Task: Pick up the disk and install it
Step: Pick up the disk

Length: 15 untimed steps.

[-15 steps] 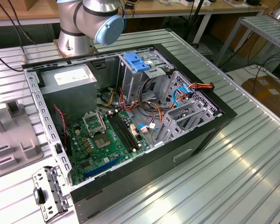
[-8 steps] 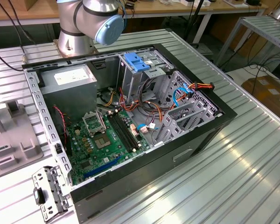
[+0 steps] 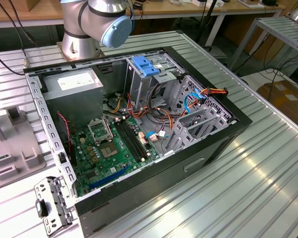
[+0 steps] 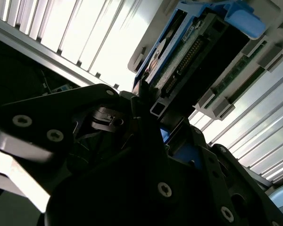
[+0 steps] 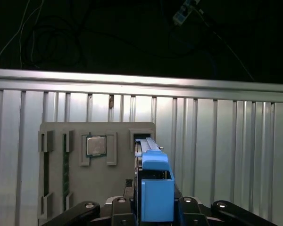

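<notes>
the disk (image 5: pixel 155 186) hangs on edge above the grey holder (image 5: pixel 56 188) on the table (image 5: pixel 236 155), the claw (image 5: pixel 156 212) apparently pinching its blue rails, so it is lifted but not installed in the open computer case (image 3: pixel 198 153).

Even room light; harsh wrist contrast.
The worktop (image 4: pixel 108 42) glared white in the second wrist view; beyond it, the first wrist view was black.

holder slot (image 5: pixel 142 134) clear below disk (image 5: pixel 156 193), cables (image 3: pixel 161 119) crowding drive cage (image 3: pixel 139 89)
</notes>
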Each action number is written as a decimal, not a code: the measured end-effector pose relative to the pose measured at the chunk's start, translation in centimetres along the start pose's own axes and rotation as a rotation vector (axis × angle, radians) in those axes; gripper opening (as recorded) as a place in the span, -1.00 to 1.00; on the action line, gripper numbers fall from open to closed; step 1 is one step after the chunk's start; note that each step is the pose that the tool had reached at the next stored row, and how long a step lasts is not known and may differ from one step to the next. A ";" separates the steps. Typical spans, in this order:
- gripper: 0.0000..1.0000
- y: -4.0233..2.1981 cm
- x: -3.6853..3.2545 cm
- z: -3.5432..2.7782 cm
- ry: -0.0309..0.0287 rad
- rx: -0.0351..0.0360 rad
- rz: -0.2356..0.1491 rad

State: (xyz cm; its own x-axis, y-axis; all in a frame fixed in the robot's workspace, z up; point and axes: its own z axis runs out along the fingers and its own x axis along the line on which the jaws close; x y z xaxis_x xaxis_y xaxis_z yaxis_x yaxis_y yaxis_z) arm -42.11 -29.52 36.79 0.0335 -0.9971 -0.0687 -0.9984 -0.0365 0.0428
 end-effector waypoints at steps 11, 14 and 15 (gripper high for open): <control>-0.26 0.03 -0.04 -0.59 0.0000 -0.0001 0.000; -0.26 0.03 -0.05 -0.78 0.0000 -0.0001 0.000; -0.26 0.03 -0.05 -0.82 0.0000 0.0000 0.000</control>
State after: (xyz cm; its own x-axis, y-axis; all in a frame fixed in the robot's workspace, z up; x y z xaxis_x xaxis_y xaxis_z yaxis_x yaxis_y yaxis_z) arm -42.11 -29.52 37.60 0.0335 -0.9971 -0.0687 -0.9984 -0.0365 0.0428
